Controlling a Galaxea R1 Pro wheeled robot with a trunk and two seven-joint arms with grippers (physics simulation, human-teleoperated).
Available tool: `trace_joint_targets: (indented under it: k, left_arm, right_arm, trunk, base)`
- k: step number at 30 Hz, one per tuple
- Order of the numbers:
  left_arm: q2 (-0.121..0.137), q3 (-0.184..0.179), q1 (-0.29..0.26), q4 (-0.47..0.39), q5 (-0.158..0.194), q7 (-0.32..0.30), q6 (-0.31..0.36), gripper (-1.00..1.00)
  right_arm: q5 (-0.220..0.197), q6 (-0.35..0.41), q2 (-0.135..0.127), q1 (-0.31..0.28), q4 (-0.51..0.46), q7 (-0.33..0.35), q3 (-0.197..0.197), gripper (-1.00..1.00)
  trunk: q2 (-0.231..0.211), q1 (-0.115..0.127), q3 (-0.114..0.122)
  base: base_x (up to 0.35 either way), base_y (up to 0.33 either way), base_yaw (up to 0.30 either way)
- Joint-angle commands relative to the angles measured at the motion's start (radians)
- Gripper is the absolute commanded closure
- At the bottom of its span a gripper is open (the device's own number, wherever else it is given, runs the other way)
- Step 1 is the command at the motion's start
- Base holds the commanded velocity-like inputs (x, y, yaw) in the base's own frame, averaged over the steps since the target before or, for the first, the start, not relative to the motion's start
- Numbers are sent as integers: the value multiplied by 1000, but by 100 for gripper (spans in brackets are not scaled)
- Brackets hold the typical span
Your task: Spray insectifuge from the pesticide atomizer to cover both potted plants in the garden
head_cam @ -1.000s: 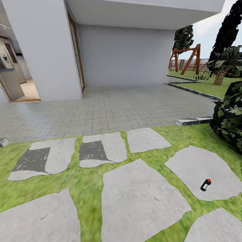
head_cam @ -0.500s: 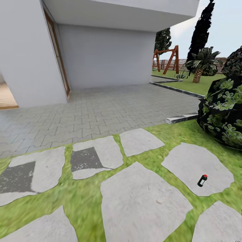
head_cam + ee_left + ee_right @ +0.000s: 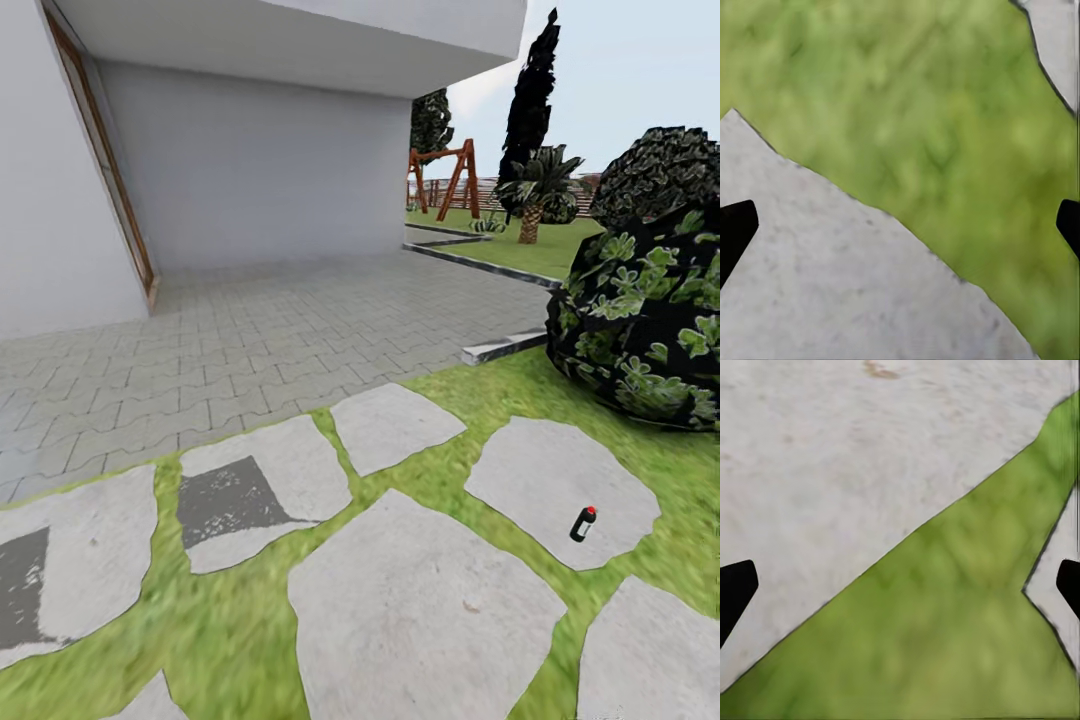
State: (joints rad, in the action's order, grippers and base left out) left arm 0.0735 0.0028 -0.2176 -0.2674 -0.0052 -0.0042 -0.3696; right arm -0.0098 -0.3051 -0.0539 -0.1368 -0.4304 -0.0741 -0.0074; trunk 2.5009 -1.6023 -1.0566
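A small dark bottle with a red tip (image 3: 583,523) stands upright on a stone slab (image 3: 560,480) at the lower right of the head view. It looks like the pesticide atomizer, but it is too small to make out details. The potted plants are out of view. My left gripper (image 3: 900,225) is open over the edge of a slab and grass, with its dark fingertips (image 3: 735,229) far apart. My right gripper (image 3: 900,585) is open too, above a strip of grass between slabs, with nothing between its fingertips (image 3: 735,589).
A big dark leafy bush (image 3: 645,310) stands right of the slab with the bottle. Stepping slabs (image 3: 420,610) lie in the lawn ahead. Grey paving (image 3: 280,340) and a white house wall (image 3: 250,160) lie beyond. A wooden swing frame (image 3: 443,178), a palm (image 3: 540,190) and a fence stand far off.
The head camera has swung to the right, so the whole scene has slid left and the bush has come further into view. The bottle stands on the same slab.
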Motion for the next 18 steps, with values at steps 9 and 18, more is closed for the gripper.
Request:
trace_joint_targets:
  k: [9,18]
  left_arm:
    - [0,0,0,0,0,0,-3,-100]
    - [0,0,0,0,0,0,-3,-100]
  right_arm:
    - [-1,-4,0,-1,1,-1,0,-100]
    - [-1,-4,0,-1,1,-1,0,-100]
  trunk:
    - [0,0,-1]
    - [0,0,-1]
  base:
    - [22,11,-280]
    - [0,0,-280]
